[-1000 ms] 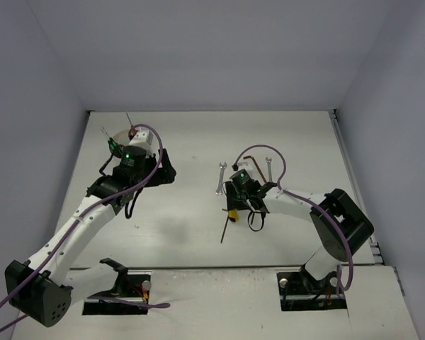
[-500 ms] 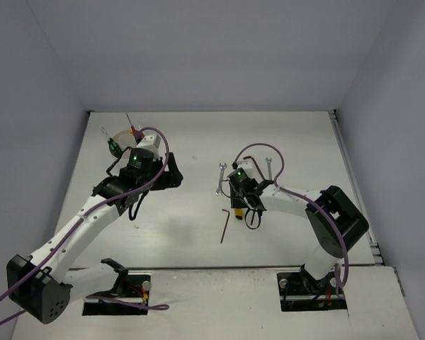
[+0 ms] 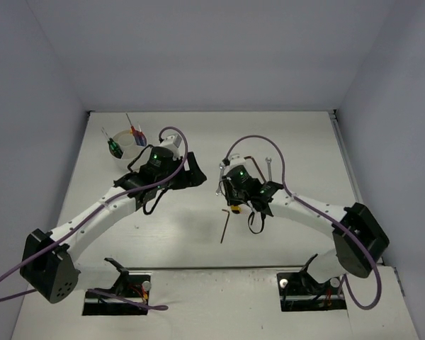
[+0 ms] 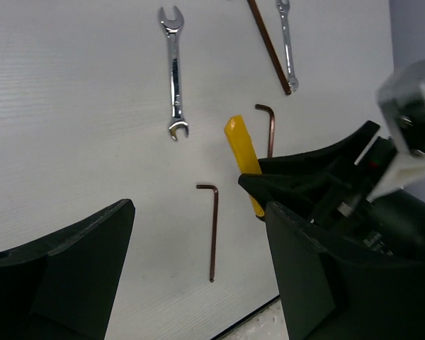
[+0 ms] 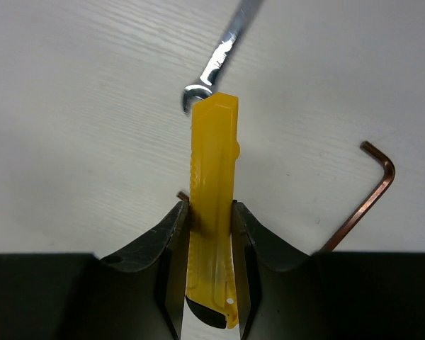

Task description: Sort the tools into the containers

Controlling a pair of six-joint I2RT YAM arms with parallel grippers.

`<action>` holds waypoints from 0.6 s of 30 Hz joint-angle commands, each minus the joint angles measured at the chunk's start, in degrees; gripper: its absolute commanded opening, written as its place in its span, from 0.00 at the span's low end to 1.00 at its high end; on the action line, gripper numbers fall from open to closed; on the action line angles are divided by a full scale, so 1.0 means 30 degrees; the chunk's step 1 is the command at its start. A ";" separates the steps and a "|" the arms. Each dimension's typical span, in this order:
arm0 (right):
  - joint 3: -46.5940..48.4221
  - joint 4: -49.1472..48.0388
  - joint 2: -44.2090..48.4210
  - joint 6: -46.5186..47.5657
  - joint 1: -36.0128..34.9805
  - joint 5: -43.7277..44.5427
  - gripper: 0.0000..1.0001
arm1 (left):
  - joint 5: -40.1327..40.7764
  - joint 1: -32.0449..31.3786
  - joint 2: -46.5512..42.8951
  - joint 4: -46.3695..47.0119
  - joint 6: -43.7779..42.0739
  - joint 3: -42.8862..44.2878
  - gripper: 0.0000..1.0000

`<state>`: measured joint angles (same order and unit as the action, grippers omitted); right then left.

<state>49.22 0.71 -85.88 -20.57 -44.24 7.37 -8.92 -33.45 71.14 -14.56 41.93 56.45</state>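
Several thin screwdrivers (image 3: 114, 147) stand in the round white ribbed cup (image 3: 125, 150) at far left, which only the overhead view shows. The left gripper (image 3: 193, 173) hangs with its jaws spread wide; its wrist view frames a dark L-shaped hex key (image 4: 213, 230) on the table. Further right, the right gripper (image 5: 209, 212) pinches the smooth yellow plastic knife (image 5: 212, 142) near its butt. Its own camera shows a shiny silver wrench (image 5: 223, 49) at the knife's tip.
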 commanded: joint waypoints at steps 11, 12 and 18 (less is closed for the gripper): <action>-0.0451 -0.3988 0.5740 0.2293 -0.0811 -0.1263 0.00 | -0.1822 -0.1404 0.2526 0.4972 0.1964 0.2916 0.71; -0.0489 -0.4088 0.5815 0.2318 -0.0811 -0.1288 0.00 | -0.1984 -0.1454 0.2688 0.5186 0.2077 0.2991 0.71; -0.0704 -0.4718 0.6098 0.2373 -0.0840 -0.1637 0.00 | -0.2680 -0.1711 0.3413 0.6023 0.2662 0.3128 0.70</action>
<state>47.22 -7.49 -69.82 -14.41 -46.24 3.62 -14.59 -37.93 81.08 -2.69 47.66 62.68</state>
